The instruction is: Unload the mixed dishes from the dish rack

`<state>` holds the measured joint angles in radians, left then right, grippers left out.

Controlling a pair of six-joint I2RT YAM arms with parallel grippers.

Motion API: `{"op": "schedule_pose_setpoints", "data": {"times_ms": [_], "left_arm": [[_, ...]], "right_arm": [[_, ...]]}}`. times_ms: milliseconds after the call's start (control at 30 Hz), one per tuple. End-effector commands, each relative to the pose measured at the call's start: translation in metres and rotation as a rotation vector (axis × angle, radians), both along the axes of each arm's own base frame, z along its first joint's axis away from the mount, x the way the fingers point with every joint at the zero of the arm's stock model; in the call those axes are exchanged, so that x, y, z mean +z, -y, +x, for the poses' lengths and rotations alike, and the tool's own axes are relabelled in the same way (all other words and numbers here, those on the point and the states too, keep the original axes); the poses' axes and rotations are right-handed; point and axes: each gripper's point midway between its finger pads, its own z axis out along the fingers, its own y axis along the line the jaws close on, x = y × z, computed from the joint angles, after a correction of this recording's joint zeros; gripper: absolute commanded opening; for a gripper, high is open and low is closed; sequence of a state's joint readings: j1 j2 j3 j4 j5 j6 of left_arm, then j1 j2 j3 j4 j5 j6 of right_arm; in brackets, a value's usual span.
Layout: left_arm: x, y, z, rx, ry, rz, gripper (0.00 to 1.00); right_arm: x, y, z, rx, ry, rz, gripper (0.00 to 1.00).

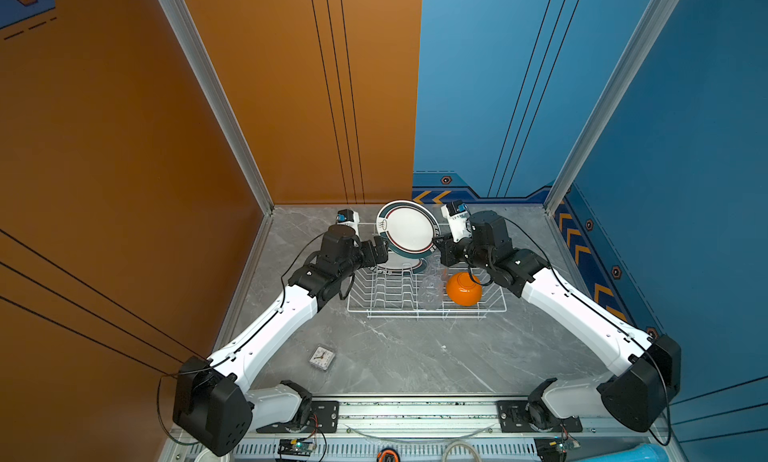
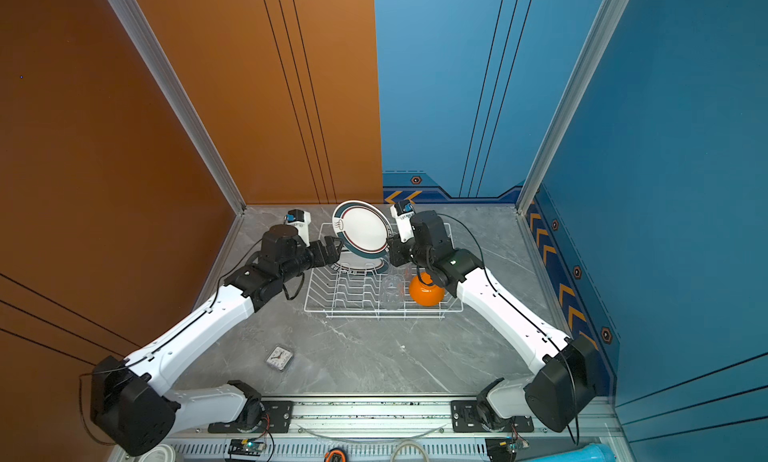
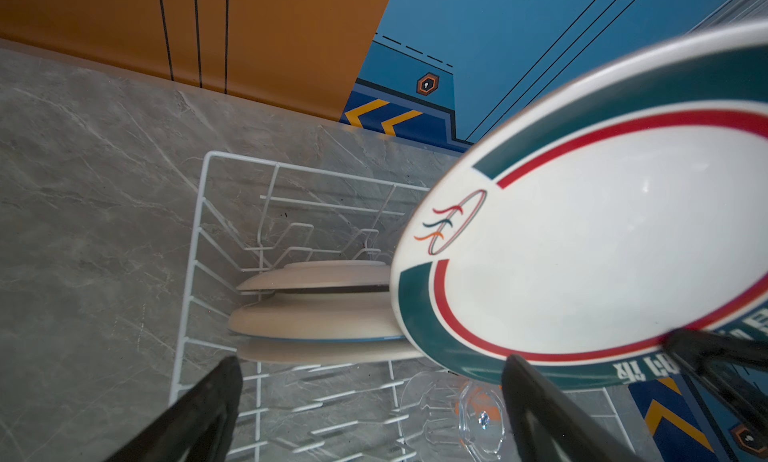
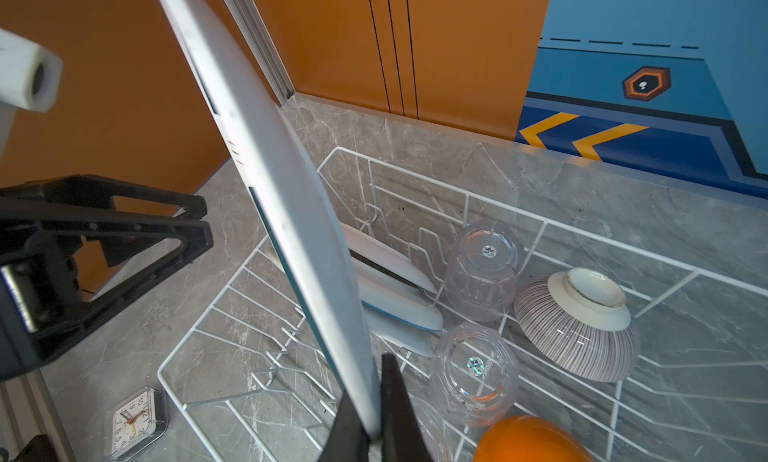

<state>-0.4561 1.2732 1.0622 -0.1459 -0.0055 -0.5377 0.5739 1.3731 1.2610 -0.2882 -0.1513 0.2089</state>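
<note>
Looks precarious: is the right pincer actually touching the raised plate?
Touching. The right wrist view shows the right pincer clamping the raised plate by its rim.

Dish rack: a large rectangular white wire dish rack (image 1: 386,291) sat level, with zigzag dividers on its left half
Lifted plate: a round white plate with a teal and red banded rim (image 1: 409,227) stood nearly upright above the rack's far left part, its lower edge pinched by the right gripper (image 4: 372,418)
Racked plates: other white plates (image 4: 397,302) stood on edge, close together in the far dividers
Tumblers: clear glass tumblers (image 4: 484,268) stood mouth down near the rack's middle
Ribbed bowl: a small white bowl with dark ribbed lines (image 4: 577,327) lay mouth down and tilted, beside the tumblers
Orange bowl: a glossy orange bowl (image 1: 464,288) lay mouth down in the right half
</note>
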Motion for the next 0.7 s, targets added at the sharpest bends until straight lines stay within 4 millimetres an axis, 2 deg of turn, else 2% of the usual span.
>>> {"op": "schedule_pose_setpoints", "data": {"times_ms": [0,100,433,467,667], "left_arm": [[0.014,0.005,0.01,-0.037,0.036,-0.017,0.98],[0.017,0.005,0.015,-0.05,0.053,-0.031,1.0],[0.038,0.015,0.021,-0.14,0.149,-0.117,0.88],[0.04,0.017,0.021,-0.153,0.157,-0.124,0.82],[0.045,0.026,0.018,-0.212,0.186,-0.163,0.71]], "right_arm": [[0.03,0.0,-0.007,0.021,0.046,0.109,0.0],[0.035,0.002,-0.011,0.034,0.039,0.141,0.0],[0.044,0.004,-0.024,0.083,0.003,0.228,0.0],[0.045,0.004,-0.025,0.088,0.001,0.235,0.0],[0.046,-0.001,-0.029,0.128,-0.018,0.281,0.0]]}}
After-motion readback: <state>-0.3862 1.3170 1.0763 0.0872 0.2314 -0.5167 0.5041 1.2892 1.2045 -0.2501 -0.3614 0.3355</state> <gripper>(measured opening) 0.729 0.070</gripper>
